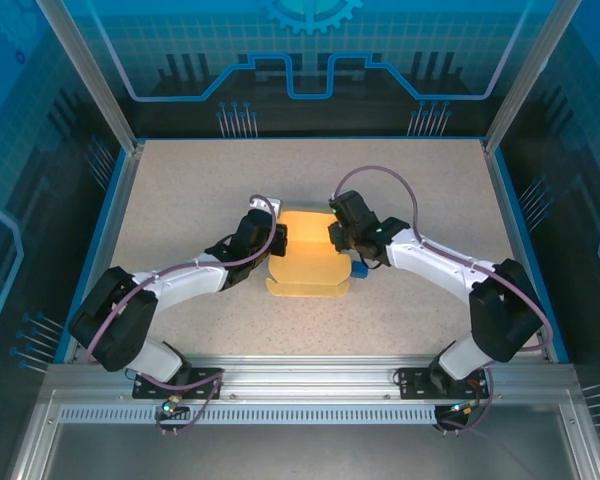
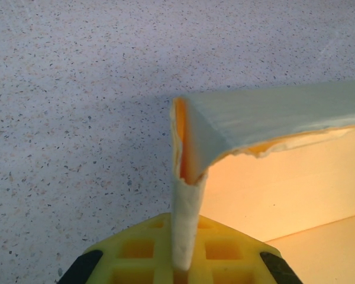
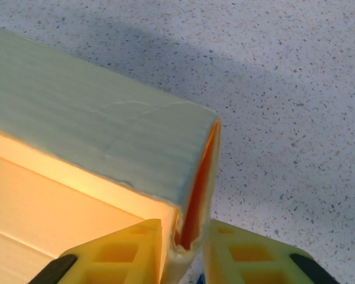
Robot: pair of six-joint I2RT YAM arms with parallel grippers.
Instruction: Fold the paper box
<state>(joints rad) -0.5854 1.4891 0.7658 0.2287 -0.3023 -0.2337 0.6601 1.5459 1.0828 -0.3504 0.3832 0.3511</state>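
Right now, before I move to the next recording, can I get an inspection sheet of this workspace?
Surface: speckled beige table, flat.
Job's things: paper box at the centre, partly folded, back wall raised.
Clutter: small blue thing by the box's right edge.
Grippers: left gripper shut on the box's left corner; right gripper still closing on its right corner.
Cables: purple cables loop along both arms.
Surroundings: aluminium frame, blue panels.
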